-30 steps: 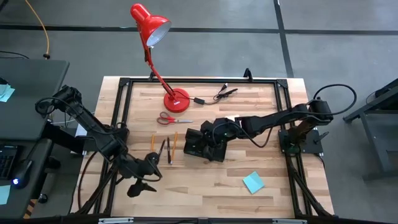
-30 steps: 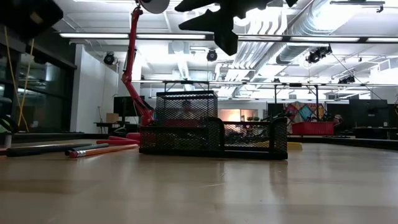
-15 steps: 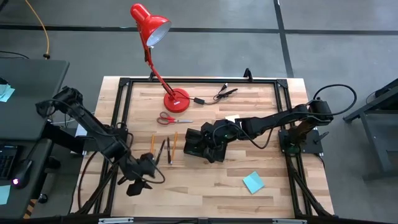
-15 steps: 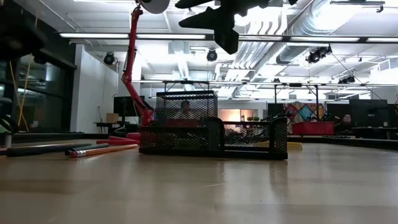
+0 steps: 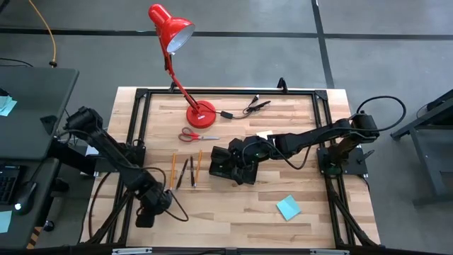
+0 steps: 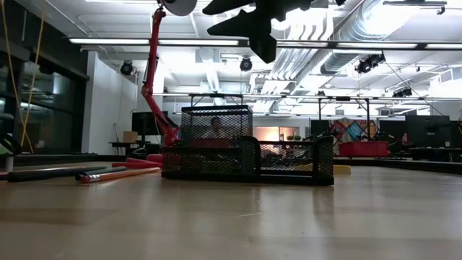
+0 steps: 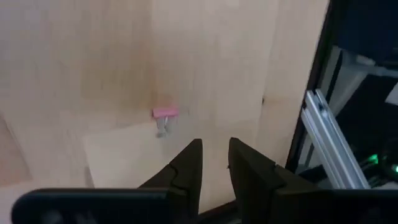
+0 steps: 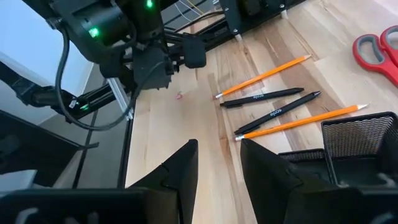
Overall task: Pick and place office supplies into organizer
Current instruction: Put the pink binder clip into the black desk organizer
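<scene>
At the counter's near left edge, the left hand hangs empty, fingers nearly together. Right of it lie pencils and pens. The right hand, slightly parted and empty, hovers over the organizer. A teal pad sits near right.

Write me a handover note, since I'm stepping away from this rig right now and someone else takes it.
Left pincer: open narrowly, empty, low near the table's left edge.
Right pincer: open, empty, above the organizer.
Things: two pencils and two pens lie on the organizer's left-arm side; scissors by the lamp base; teal sticky pad near the right arm's side.
Done: nothing visibly filed; organizer partly hidden.
Left: all these supplies.
</scene>
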`<action>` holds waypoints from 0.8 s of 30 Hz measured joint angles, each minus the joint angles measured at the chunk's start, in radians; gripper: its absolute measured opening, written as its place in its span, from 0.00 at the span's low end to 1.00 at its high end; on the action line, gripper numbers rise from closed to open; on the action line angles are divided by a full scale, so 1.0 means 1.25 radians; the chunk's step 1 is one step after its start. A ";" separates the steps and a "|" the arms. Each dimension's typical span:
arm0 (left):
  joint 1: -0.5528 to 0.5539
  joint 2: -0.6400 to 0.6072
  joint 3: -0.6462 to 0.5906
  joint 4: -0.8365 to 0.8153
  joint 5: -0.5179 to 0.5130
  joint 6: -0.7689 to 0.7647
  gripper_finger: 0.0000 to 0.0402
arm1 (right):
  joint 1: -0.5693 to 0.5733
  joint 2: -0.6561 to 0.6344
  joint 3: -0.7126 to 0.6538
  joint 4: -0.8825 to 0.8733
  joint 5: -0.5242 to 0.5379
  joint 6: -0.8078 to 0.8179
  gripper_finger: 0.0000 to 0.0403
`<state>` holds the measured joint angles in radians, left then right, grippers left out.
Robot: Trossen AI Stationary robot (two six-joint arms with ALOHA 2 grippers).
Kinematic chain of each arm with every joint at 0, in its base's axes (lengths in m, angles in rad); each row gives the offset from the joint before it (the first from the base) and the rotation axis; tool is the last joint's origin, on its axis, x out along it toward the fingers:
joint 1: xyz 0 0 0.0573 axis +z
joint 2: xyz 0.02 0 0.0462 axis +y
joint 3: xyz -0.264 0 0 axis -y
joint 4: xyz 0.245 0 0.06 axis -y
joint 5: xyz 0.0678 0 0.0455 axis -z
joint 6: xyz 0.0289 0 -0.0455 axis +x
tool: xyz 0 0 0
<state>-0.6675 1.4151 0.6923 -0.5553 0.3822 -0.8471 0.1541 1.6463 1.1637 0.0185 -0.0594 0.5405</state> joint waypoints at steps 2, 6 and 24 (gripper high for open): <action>0.000 0.008 0.000 0.036 -0.002 0.015 0.17 | 0.002 0.000 0.000 -0.003 0.004 -0.011 0.29; -0.006 0.019 0.000 0.001 0.001 -0.002 0.17 | 0.008 0.000 0.000 -0.009 0.006 -0.046 0.29; -0.006 0.018 0.000 -0.018 -0.086 -0.066 0.32 | 0.040 0.000 0.000 -0.052 0.006 -0.111 0.29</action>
<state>-0.6746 1.4380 0.6926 -0.5777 0.2746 -0.9301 0.2039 1.6463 1.1633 -0.0471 -0.0513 0.4015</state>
